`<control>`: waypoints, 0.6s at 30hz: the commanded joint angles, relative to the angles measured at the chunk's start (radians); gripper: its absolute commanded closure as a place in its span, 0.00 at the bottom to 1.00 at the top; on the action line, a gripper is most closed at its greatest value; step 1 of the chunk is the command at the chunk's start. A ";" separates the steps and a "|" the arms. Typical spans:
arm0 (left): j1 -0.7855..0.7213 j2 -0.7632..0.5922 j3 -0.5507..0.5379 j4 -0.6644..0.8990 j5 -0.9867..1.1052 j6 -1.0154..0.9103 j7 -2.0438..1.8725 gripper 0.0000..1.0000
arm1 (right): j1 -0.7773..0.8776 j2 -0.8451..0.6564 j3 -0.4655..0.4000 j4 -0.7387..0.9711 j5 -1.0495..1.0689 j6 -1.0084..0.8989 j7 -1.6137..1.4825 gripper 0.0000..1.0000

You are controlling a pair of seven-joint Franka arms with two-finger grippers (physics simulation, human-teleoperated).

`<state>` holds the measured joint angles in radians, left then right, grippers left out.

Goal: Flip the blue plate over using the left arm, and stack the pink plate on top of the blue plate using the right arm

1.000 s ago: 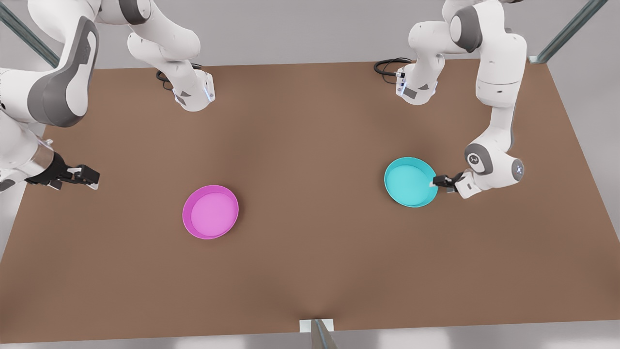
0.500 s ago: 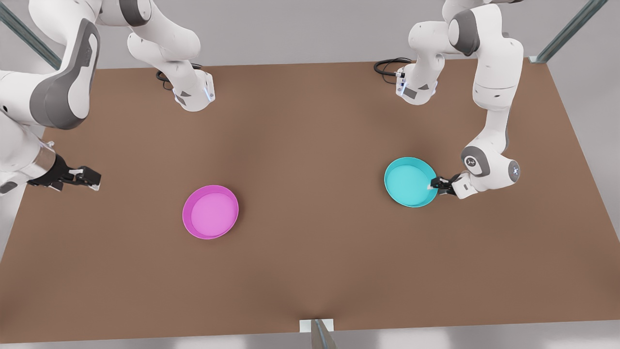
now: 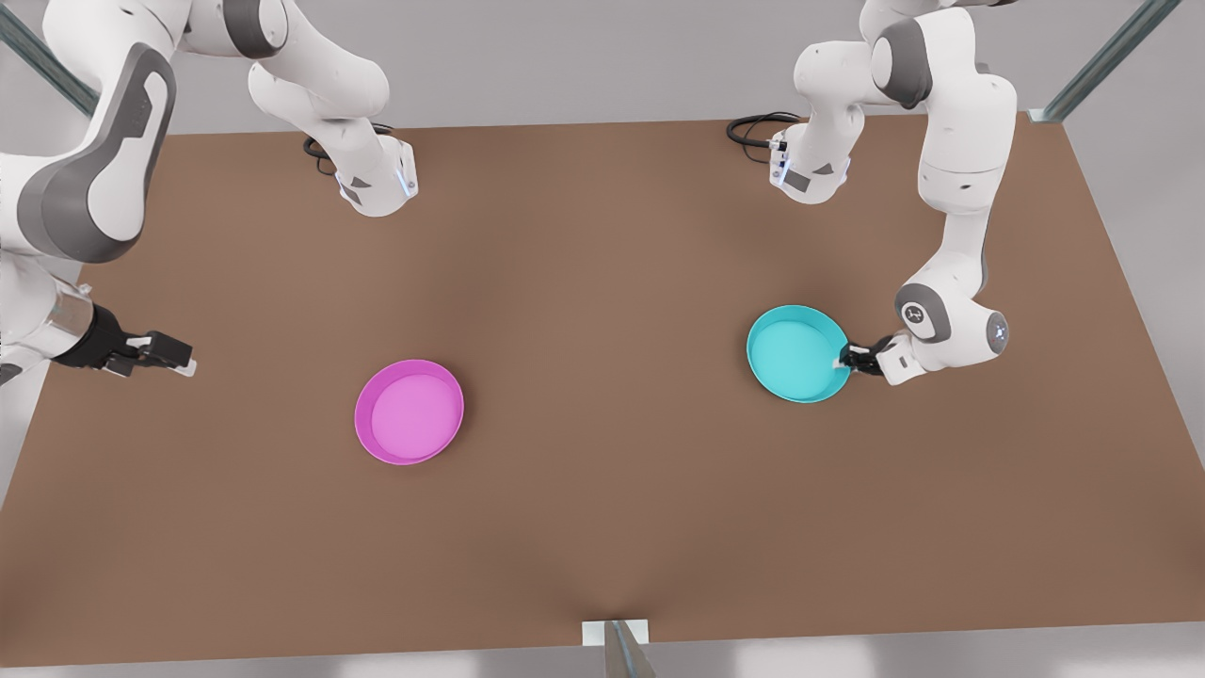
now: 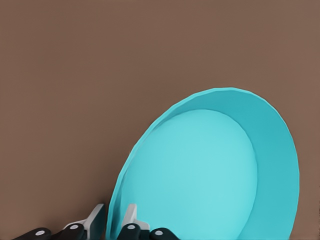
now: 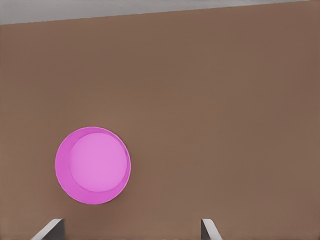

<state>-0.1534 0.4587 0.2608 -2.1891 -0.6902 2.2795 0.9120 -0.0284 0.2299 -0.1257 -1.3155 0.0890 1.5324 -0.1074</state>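
Brown tabletop [image 3: 602,527] fills the scene. Nearest its front edge, the pink plate [image 3: 409,411] sits rim-up, alone. Further back, right of the middle in the front view, the blue plate [image 3: 798,353] lies rim-up, and the left gripper [image 3: 845,359] pinches its rim between both fingers [image 4: 130,218]. By the edge on the front view's left hovers the right gripper [image 3: 168,357], fingers spread wide, well apart from the pink plate.
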 commanded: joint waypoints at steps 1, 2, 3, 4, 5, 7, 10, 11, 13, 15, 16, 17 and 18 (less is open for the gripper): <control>0.000 0.000 0.000 0.000 0.000 0.000 0.001 0.71 | -0.002 -0.001 0.000 0.001 0.000 0.000 0.000 0.00; 0.000 0.000 0.000 0.002 0.000 0.000 0.001 0.79 | -0.002 -0.001 0.000 0.001 0.000 0.000 0.000 0.00; 0.000 0.000 0.000 0.002 0.000 -0.002 -0.001 0.79 | -0.002 -0.001 0.000 0.001 0.000 0.000 0.000 0.00; 0.000 -0.002 0.000 0.003 -0.006 -0.003 -0.002 0.79 | -0.002 -0.001 0.000 0.001 0.000 -0.002 -0.002 0.00; 0.000 -0.002 0.000 0.003 -0.017 -0.005 -0.002 0.79 | -0.004 -0.001 0.000 0.001 0.000 0.000 -0.002 0.00; 0.000 -0.002 0.000 0.003 -0.019 -0.008 -0.002 0.79 | -0.005 0.000 0.000 -0.001 0.000 -0.002 -0.003 0.00; 0.000 -0.003 0.003 0.005 -0.051 -0.017 -0.005 0.79 | -0.005 -0.001 0.000 -0.002 0.000 -0.002 0.000 0.00; 0.000 -0.005 0.006 0.006 -0.051 -0.018 -0.005 0.79 | -0.005 0.000 0.000 -0.002 0.000 -0.002 0.002 0.00; 0.000 -0.012 0.006 0.014 -0.052 -0.029 -0.009 0.79 | -0.007 0.000 0.000 -0.002 0.002 -0.002 0.002 0.00; 0.000 -0.031 0.008 0.043 -0.054 -0.072 -0.025 0.79 | -0.007 0.000 0.000 -0.002 0.002 0.000 0.002 0.00; 0.000 -0.041 0.008 0.046 -0.057 -0.074 -0.041 0.79 | -0.007 0.000 0.000 -0.002 0.002 0.002 0.002 0.00; -0.002 -0.048 0.008 0.068 -0.057 -0.090 -0.071 0.79 | -0.007 0.000 0.000 -0.002 0.002 0.002 0.002 0.00; -0.005 -0.054 0.006 0.086 -0.057 -0.104 -0.108 0.79 | -0.007 0.000 0.000 -0.002 0.002 0.002 0.002 0.00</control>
<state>-0.1598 0.4002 0.2635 -2.0970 -0.6580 2.1799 0.7776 -0.0353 0.2302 -0.1257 -1.3177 0.0905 1.5340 -0.1058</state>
